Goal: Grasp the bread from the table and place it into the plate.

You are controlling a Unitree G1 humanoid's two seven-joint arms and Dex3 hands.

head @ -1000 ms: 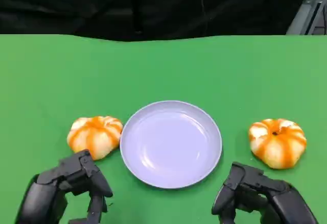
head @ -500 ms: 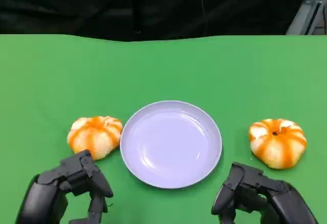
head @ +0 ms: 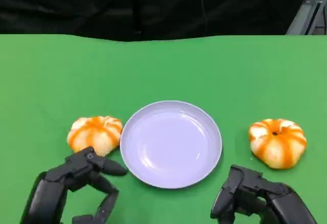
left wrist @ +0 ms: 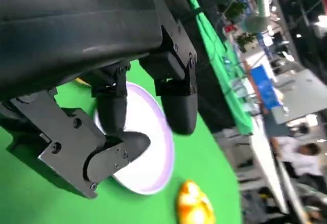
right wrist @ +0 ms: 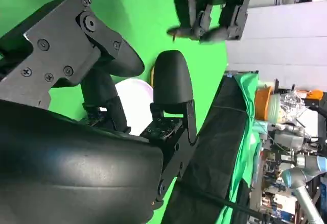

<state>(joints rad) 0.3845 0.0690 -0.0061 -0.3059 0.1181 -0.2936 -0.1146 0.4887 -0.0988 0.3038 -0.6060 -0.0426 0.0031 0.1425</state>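
Head view is showing the plate [head: 171,143] lying flat with one round bread [head: 95,135] touching its left rim, another bread [head: 277,142] right of it, while the left hand [head: 76,188] and right hand [head: 253,196] are hovering near it, fingers apart, holding nothing.

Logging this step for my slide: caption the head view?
Empty plate between two breads; left hand and right hand open nearby.

You are looking at a counter [head: 163,66] covered in bright green cloth, running across the head view. Behind its far edge a black curtain [head: 153,4] is hanging, dark and folded. At the upper right a grey metal frame [head: 309,9] is leaning into the corner. In the left wrist view, a blurred, brightly lit room is stretching out beyond the counter.
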